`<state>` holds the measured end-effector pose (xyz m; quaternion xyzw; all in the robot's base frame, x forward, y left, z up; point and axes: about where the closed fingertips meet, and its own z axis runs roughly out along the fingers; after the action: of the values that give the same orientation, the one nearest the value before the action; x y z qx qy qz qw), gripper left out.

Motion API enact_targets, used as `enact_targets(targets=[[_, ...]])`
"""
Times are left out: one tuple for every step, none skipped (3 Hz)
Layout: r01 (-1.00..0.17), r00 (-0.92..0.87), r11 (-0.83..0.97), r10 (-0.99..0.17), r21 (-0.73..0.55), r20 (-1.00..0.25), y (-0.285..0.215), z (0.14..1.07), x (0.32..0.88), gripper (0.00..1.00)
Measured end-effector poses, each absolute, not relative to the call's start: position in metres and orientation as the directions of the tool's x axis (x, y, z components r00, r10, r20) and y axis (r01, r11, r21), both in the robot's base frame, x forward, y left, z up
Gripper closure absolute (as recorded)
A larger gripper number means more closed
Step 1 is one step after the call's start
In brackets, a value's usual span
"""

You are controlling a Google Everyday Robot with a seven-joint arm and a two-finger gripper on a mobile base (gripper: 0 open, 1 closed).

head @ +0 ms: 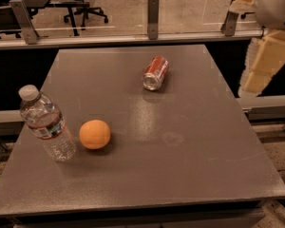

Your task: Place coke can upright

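The coke can [155,73], red with silver ends, lies on its side on the far middle of the dark grey table [190,175], with its open end facing the near left. The white wrist and cream-coloured fingers of my arm [265,56] show at the right edge, beyond the table and well right of the can. My gripper itself is partly in view.
A clear plastic water bottle [46,123] stands upright near the table's left edge. An orange [94,134] rests just right of it. A rail with metal posts [153,18] runs behind the table's far edge, with office chairs beyond it.
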<state>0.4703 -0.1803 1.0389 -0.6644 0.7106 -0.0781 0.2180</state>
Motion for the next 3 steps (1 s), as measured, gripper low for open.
enact_targets(targets=[[-0.938,0.149,-0.082,-0.972,-0.336,-0.18,-0.167,0.997,0.541,0.0],[-0.928,0.269,-0.21,-0.949,-0.308,-0.163,-0.16,0.97,0.576,0.0],[-0.892,0.402,-0.349,-0.903,-0.286,-0.152,-0.146,0.939,0.611,0.0]])
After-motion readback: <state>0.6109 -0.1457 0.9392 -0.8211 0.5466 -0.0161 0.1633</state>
